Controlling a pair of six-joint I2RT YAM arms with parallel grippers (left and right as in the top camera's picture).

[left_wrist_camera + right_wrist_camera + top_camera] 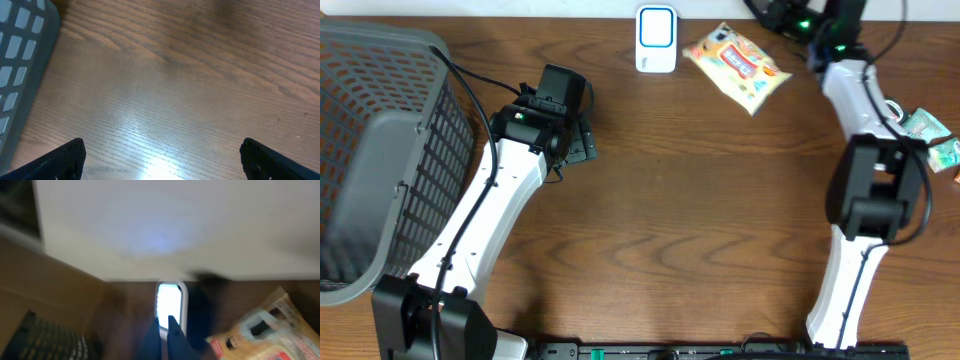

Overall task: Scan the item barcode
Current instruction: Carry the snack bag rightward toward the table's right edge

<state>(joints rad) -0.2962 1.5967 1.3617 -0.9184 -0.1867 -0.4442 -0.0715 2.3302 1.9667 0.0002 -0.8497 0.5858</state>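
Note:
A white barcode scanner with a blue-edged window (656, 38) stands at the table's far edge. In the right wrist view the scanner (170, 302) glows bright just beyond my fingertips. An orange snack packet (738, 65) lies flat to the scanner's right, and a blurred part of the packet (265, 335) shows at the lower right of the right wrist view. My right gripper (772, 14) hovers at the far edge behind the packet; its jaws (163, 325) are shut with nothing between them. My left gripper (582, 142) sits left of centre, wide open (162, 160) over bare wood.
A large grey mesh basket (380, 150) fills the left side, and its wall (20, 60) lies close to my left gripper. Teal packets (932, 135) rest at the right edge beside the right arm's elbow. A cable runs from the basket rim to the left arm.

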